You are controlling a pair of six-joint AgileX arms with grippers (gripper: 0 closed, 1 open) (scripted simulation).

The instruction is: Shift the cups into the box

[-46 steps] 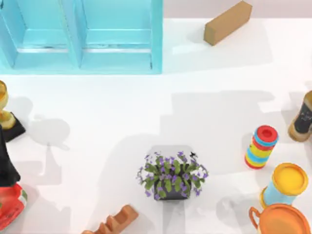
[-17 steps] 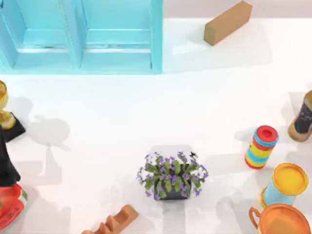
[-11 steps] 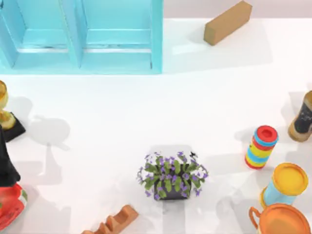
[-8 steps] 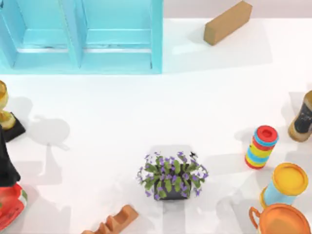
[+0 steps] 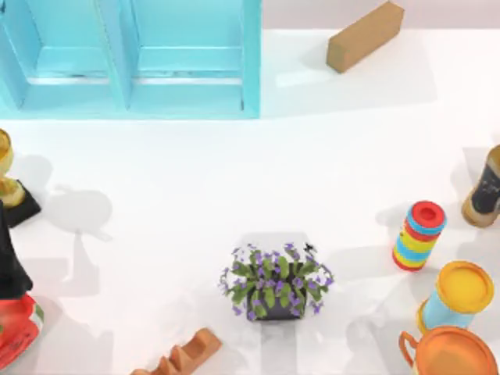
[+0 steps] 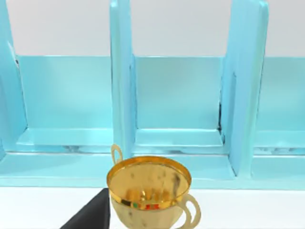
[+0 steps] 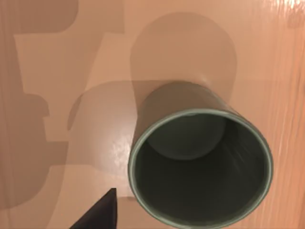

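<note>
Right under my right gripper (image 7: 97, 215) stood the grey-olive cup (image 7: 200, 167), upright, mouth up, empty, on a tan surface, so the right arm was the nearer one. I couldn't tell whether either gripper was released or clenched. The left gripper (image 6: 90, 217) faced the gold trophy (image 6: 148, 191) in front of the box (image 5: 250, 55), at the table's far left. Its visible compartments held nothing.

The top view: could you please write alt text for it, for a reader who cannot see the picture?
A white table seen from above, with a cyan box with dividers at the far left. A brown block lies to the box's right, a potted purple-flowered plant stands near the middle front, and a striped ring stack and a yellow-lidded canister stand at right.
</note>
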